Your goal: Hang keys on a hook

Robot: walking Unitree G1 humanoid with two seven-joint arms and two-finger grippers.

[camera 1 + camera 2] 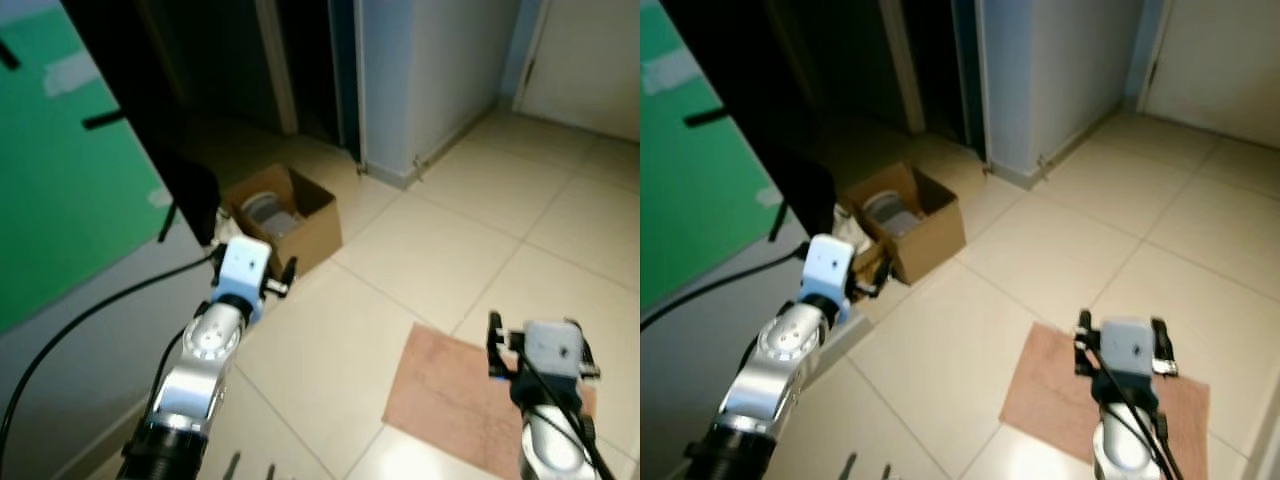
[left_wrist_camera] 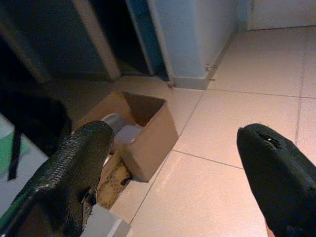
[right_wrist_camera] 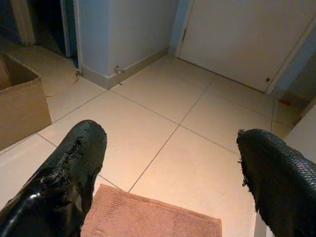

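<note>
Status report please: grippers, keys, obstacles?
Left gripper open, empty, short of cardboard box. Right gripper open, empty, above mat. Keys and hook not seen. Tile floor ahead.

No readable text, labels, brand names or numbers anywhere here. Checked the cardboard box on the floor, the green panel along the wall and the white door: all plain, or too blurry to make out any print.
</note>
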